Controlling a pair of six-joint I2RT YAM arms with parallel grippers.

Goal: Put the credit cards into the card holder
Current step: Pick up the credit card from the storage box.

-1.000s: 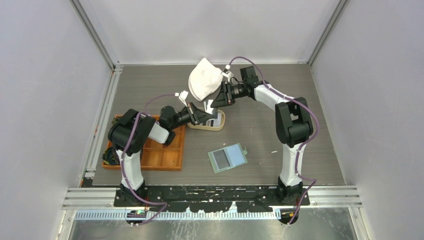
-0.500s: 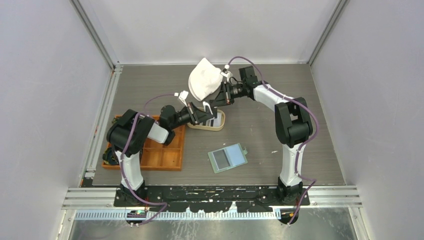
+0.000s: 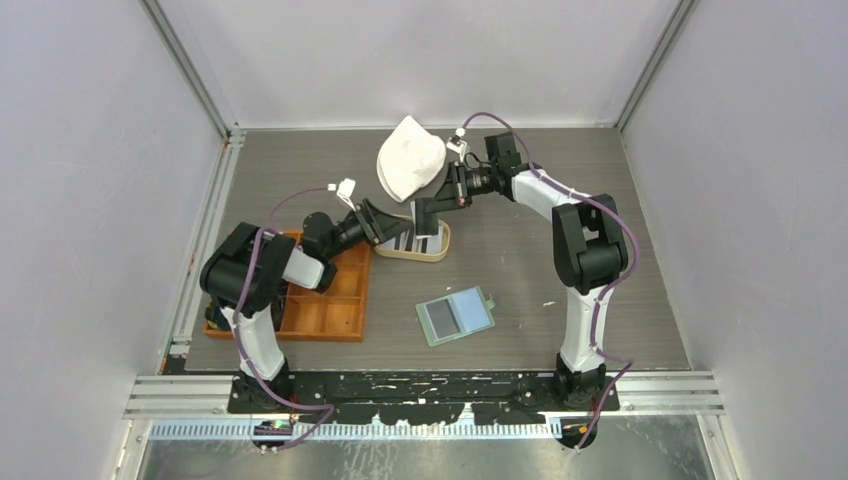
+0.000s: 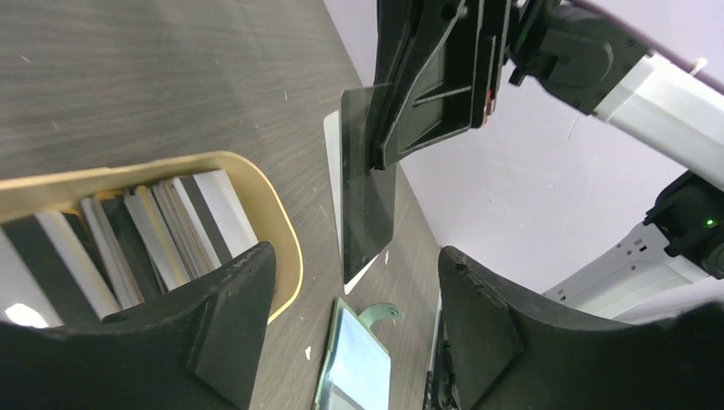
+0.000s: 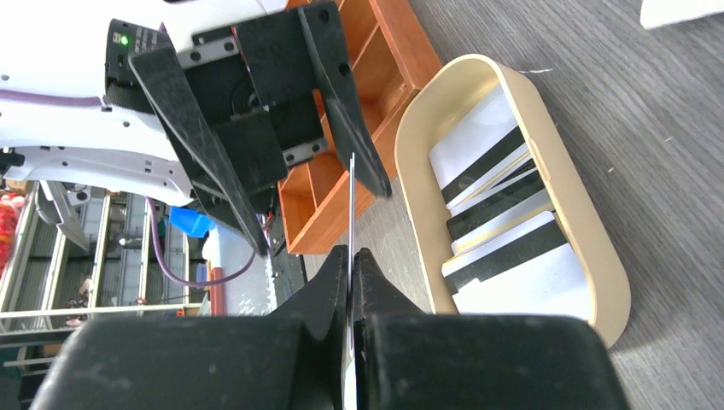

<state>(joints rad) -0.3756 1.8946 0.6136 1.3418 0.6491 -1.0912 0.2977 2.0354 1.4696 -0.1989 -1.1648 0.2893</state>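
A dark credit card [image 4: 369,198] hangs upright above the table, with my right gripper [image 5: 352,265] shut on its top edge; it shows edge-on in the right wrist view. My left gripper [image 4: 354,320] stands open just left of the card, its fingers [image 5: 341,102] apart and touching nothing. Several more credit cards [image 5: 499,209], black and white, lie stacked in the oval tan tray [image 3: 432,254]. The sage-green card holder [image 3: 456,316] lies open and flat on the table nearer the bases, its clear pockets up and its snap tab [image 4: 382,313] showing.
An orange compartmented tray [image 3: 325,300] sits at the left beside the left arm. A white cloth [image 3: 408,165] lies behind the tan tray, close to the right wrist. Both arms crowd over the tan tray.
My left gripper has opened, let go of the dark card and drawn back to the left. My right gripper has closed on the card and now holds it alone.
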